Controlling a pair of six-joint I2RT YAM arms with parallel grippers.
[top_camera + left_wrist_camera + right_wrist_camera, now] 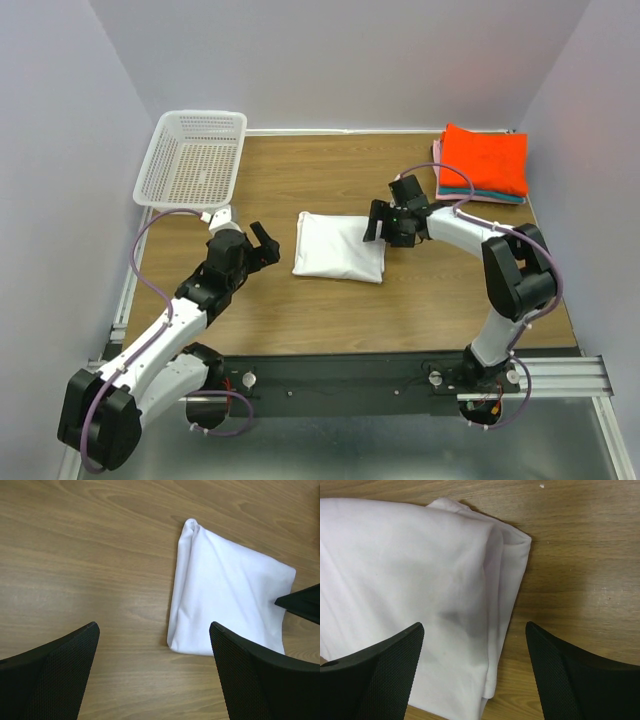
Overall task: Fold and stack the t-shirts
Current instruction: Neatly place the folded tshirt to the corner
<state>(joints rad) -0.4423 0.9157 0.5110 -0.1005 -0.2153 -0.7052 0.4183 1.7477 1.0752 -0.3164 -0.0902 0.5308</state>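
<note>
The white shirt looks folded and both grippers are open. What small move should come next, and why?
Probably lower the right gripper and close its jaws on the right edge of the white t-shirt. The shirt lies folded on the table, the open jaws straddle that edge, and the stack of folded shirts waits at the far right corner.

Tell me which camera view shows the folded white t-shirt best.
The top external view: the folded white cloth t-shirt shows nearly its whole outline on the wooden table. The left wrist view shows it closer, with one corner hidden. The right wrist view shows a large part of it, cropped.
</note>
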